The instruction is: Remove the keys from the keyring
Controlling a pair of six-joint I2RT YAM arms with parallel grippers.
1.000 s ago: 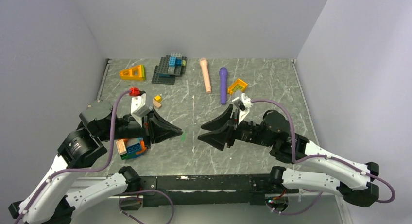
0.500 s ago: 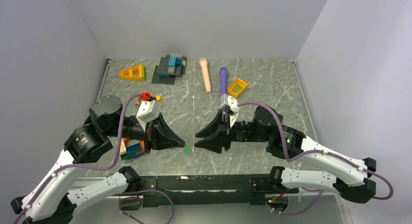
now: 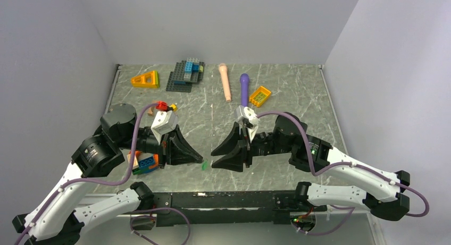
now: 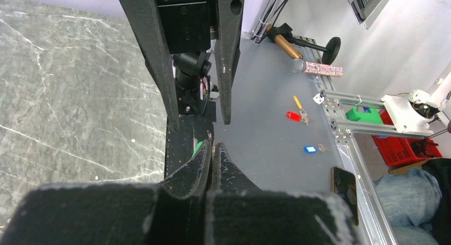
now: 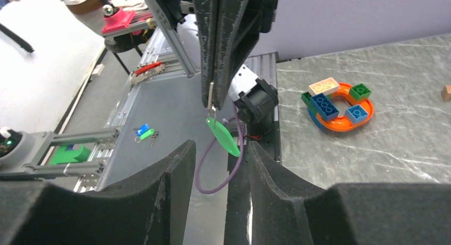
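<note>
Green-tagged key is hanging from clamped left claw | right claw, part open and empty, is nearing it, frame centre | separation pending

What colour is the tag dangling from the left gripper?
The tag is green, clearest in the right wrist view.

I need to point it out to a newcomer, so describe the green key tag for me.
Start at the near edge of the table, where the two grippers face each other. The green tag dangles from the shut left gripper, in front of the open right gripper. It is the only flat, leaf-shaped green piece there; the nearby blocks are chunky and studded.
</note>
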